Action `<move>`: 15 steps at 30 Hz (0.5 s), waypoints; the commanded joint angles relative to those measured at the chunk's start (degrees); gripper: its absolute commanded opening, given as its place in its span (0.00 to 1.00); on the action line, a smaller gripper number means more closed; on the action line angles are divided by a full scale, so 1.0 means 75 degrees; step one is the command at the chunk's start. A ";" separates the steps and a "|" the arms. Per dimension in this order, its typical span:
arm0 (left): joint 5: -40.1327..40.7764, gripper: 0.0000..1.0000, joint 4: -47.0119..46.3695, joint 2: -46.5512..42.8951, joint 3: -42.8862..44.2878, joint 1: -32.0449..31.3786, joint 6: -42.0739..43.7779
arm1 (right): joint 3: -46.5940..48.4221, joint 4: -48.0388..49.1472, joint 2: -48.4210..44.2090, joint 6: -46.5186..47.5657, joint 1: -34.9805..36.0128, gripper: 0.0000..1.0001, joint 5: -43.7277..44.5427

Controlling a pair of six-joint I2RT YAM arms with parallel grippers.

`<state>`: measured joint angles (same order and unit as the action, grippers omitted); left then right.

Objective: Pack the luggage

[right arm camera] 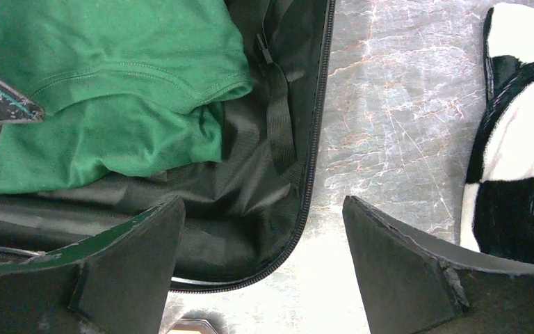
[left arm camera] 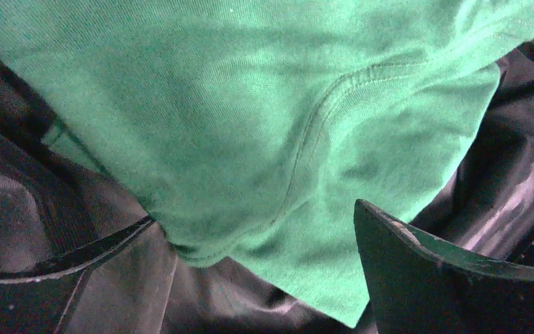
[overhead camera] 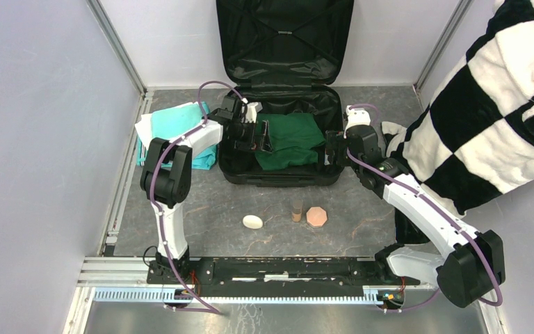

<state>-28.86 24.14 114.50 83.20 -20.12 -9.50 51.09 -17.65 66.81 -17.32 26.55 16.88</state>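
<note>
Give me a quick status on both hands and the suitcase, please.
Left hand open over green fabric garment; right hand open at rim. Black hard-shell suitcase lid up. No obstruction.

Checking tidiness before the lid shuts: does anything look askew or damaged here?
The green garment in the luggage lies rumpled and unevenly folded, not flat. The black-and-white checkered blanket spills down on the right, its edge resting on the table beside the case. The right end effector has scuffed, chipped finger edges.
</note>
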 commanded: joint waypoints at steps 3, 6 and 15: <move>-0.0412 0.80 -0.0802 0.0412 0.0562 -0.0059 -0.0840 | 0.0079 0.0197 0.0080 -0.0027 -0.0018 0.91 0.0096; -0.0079 0.60 -0.0931 0.0407 0.0561 -0.0111 -0.0725 | 0.0113 0.0182 0.0102 0.0004 -0.0018 0.91 0.0104; -0.0475 0.06 -0.1288 0.0209 0.0528 -0.0164 -0.0907 | 0.0068 0.0234 0.0152 0.0046 -0.0022 0.90 0.0174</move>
<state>-27.68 20.58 117.49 85.03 -20.12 -13.34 51.07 -17.65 67.53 -17.21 26.55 17.02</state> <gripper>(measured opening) 0.139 0.908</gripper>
